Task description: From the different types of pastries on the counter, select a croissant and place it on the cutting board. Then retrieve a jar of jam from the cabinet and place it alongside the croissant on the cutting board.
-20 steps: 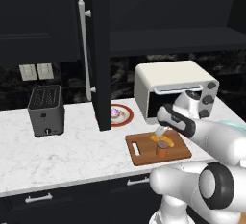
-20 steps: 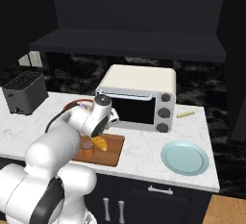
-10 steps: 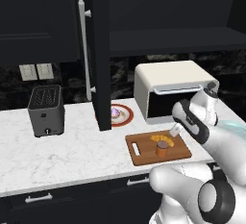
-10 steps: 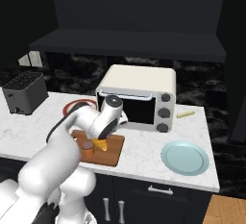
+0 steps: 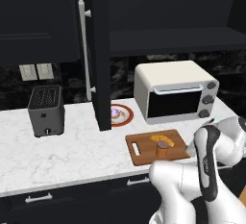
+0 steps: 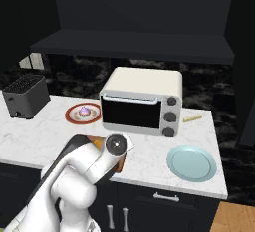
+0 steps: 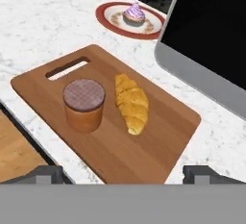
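Cutting board lies flat on the white marble table, in front of the toaster oven, slot handle at the end toward the toaster. On it, jar of jam stands upright w/ purplish-brown lid on top, orange body below; croissant lies just beside it, on the side nearer the oven, a narrow strip of bare wood between them, so not touching as far as hand view shows. Both sit approx mid-board, clear of the slot. In left base view same pair: jar toward the table's front edge, croissant behind it toward the oven. Gripper hangs above and back from the board's near end, fingertips spread wide at the bottom corners of hand view, nothing between them, touching nothing. Round pastry w/ pink-purple frosting sits on a red-rimmed plate beyond the board, well apart from it. Cabinet door w/ long silver bar handle stands open, edge-on, over the table between toaster and oven. In right base view, arm's white elbow covers most of the board; a pale blue plate lies on the table to the oven's right, plus a small yellowish stick near the back wall.
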